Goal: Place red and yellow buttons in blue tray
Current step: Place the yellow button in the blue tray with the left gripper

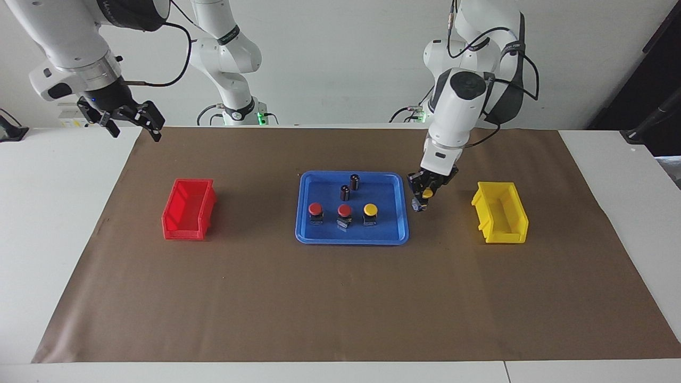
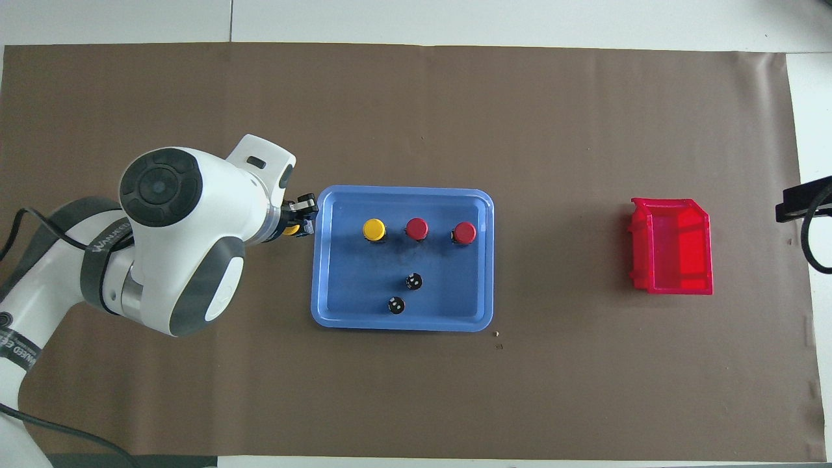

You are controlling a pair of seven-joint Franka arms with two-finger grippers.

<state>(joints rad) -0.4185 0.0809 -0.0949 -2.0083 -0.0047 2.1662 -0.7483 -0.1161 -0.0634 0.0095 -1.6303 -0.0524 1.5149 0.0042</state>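
The blue tray lies mid-table. In it stand two red buttons and one yellow button, in a row on the side away from the robots; in the overhead view they are the red ones and the yellow one. My left gripper is shut on the second yellow button, well above the mat just outside the tray's rim, between tray and yellow bin. My right gripper waits open, raised over the right arm's end.
Two dark cylinders with silver tops stand in the tray nearer the robots. A small red bin sits toward the right arm's end, a small yellow bin toward the left arm's end.
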